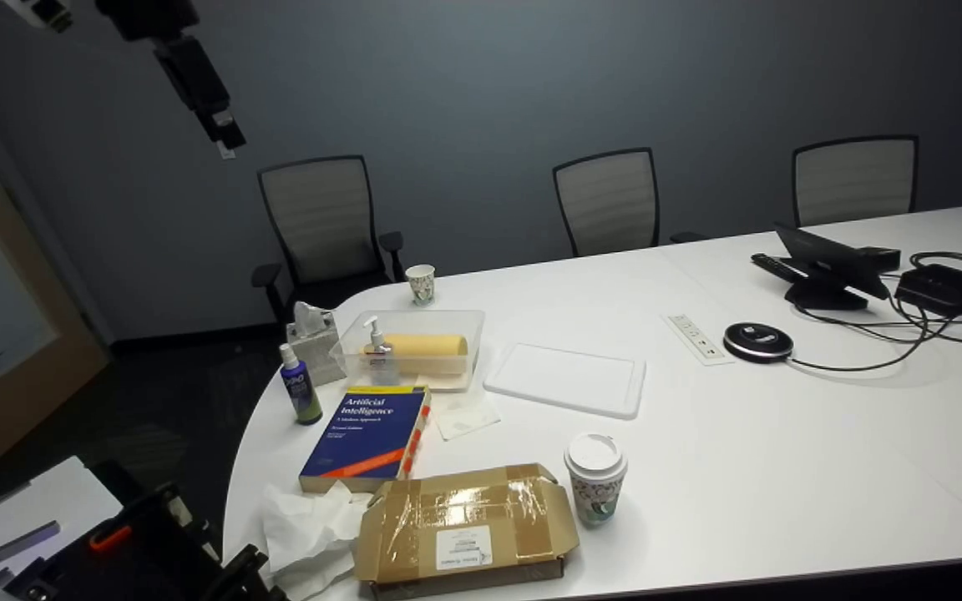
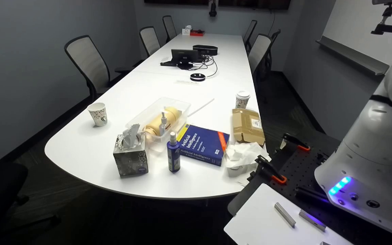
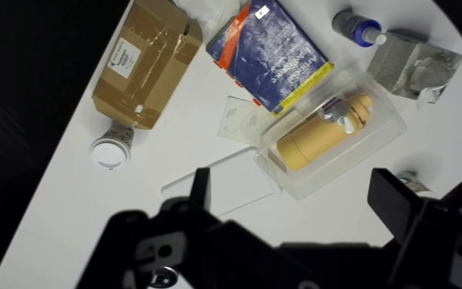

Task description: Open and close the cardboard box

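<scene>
The brown cardboard box (image 1: pixel 481 509) lies flat near the table edge, with its taped lid down and a pale label on top. Its end flaps stick out a little. It also shows in an exterior view (image 2: pixel 245 127) and at the upper left of the wrist view (image 3: pixel 155 60). My gripper (image 3: pixel 291 172) is wide open and empty, high above the table. In the wrist view its fingers frame part of the clear bin and the table, well away from the box. In an exterior view a dark finger of the gripper (image 1: pixel 218 121) shows at the upper left, far above the box.
A lidded paper cup (image 1: pixel 595 480) stands close beside the box. Crumpled tissue (image 1: pixel 310 534) and a blue book (image 1: pixel 372 434) lie beside it. A clear bin (image 1: pixel 473 334) holds a yellow bottle. A spray bottle (image 2: pixel 173 153), tissue box (image 2: pixel 131 160) and another cup (image 2: pixel 98 114) stand farther off.
</scene>
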### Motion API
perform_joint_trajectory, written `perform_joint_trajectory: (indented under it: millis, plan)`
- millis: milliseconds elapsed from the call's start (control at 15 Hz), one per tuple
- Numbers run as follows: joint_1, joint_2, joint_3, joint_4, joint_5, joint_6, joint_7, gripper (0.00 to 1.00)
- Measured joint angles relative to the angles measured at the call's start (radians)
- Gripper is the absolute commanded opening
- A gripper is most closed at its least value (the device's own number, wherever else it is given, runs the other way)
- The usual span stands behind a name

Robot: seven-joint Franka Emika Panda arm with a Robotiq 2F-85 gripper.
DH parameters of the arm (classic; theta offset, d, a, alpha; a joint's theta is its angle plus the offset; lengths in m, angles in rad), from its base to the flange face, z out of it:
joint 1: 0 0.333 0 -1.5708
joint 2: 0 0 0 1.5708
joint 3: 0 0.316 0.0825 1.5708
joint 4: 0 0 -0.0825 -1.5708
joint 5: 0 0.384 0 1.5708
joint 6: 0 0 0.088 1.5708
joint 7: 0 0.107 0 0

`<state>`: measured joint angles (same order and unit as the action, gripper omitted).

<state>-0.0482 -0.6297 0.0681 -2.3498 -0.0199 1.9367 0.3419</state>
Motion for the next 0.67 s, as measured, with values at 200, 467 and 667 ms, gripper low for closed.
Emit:
perform_joint_trajectory:
  millis: [200,467,667]
  plan:
    - [-0.058,0.142,0.054,0.069,-0.126,0.0,0.093,1.0]
    - [-0.082,0.39,0.118,0.176,-0.325,-0.009,0.276,1.0]
    - [-0.06,0.584,0.126,0.26,-0.465,-0.07,0.427,1.0]
